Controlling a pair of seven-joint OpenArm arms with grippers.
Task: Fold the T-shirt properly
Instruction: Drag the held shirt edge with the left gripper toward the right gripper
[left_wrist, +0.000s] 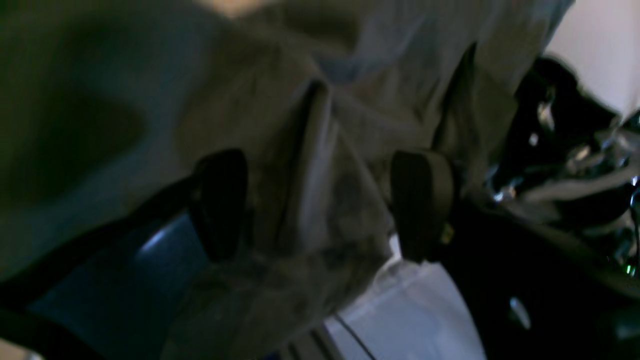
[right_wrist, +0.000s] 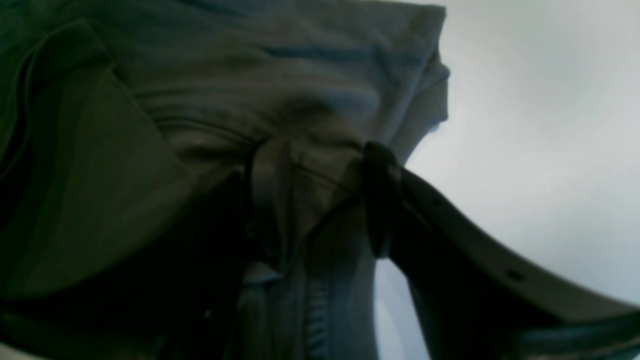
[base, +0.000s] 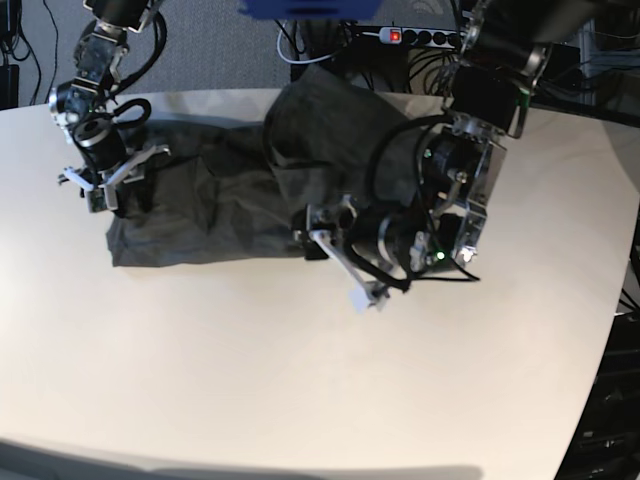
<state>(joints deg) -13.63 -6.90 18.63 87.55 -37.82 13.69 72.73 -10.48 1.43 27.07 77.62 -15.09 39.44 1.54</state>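
The T-shirt (base: 230, 205) is lying bunched across the desk's (base: 300, 380) far half; the right gripper (right_wrist: 315, 200) is pinching a fabric fold to anchor its end; the left gripper (left_wrist: 320, 205) is partly open over the hem, gripping nothing yet, seemingly about to grasp it.

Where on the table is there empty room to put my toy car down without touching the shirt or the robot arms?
The table is bare along the whole near side, below the T-shirt. A smaller bare patch lies at the right edge, past the left gripper and its arm. The far side is crowded: the shirt spreads across it, with the right gripper at its left end.
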